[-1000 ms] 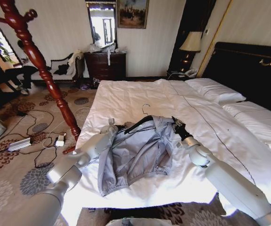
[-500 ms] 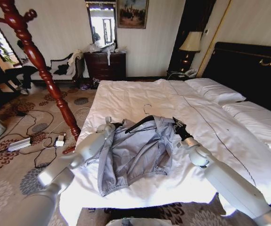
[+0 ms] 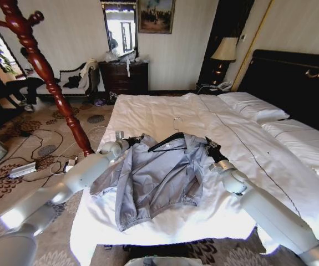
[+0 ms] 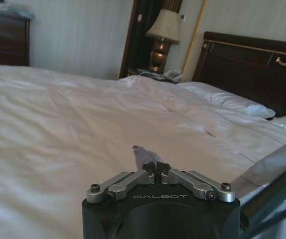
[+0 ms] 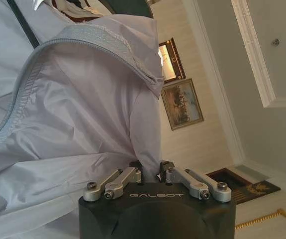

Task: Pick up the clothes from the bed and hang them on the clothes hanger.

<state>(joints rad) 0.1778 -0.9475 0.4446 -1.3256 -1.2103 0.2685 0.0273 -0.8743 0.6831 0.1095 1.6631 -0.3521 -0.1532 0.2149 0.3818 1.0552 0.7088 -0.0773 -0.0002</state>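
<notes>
- Head view: The jacket point(image 3: 159, 180) is seen lying open on the bed point(image 3: 165, 113), its collar end raised between the two grippers and its gathered hem trailing back toward the robot. The long axis is therefore judged to run from the grippers toward the robot. The left gripper point(image 3: 130, 141) is closed on the shoulder on its side; the right gripper point(image 3: 209, 145) is closed on the opposite shoulder. The hanger point(image 3: 167, 142) lies across the collar between them, its wire hook pointing away from the robot toward the far end of the bed. The hanger bar is noted to end nearer the left gripper, though each arm holds its own shoulder.
- Left wrist view: The left gripper point(image 4: 150, 164) is shown pinched narrow, with a small fold of grey cloth standing up between the fingertips. Bare white duvet lies beyond it. A dark bar, taken for the hanger point(image 4: 274, 196), crosses at one side.
- Right wrist view: The right gripper point(image 5: 151, 170) is shown closed on cloth, the jacket point(image 5: 73, 109) hanging immediately ahead of the fingertips with its ribbed edge visible. This contact is also seen in the head view.
</notes>
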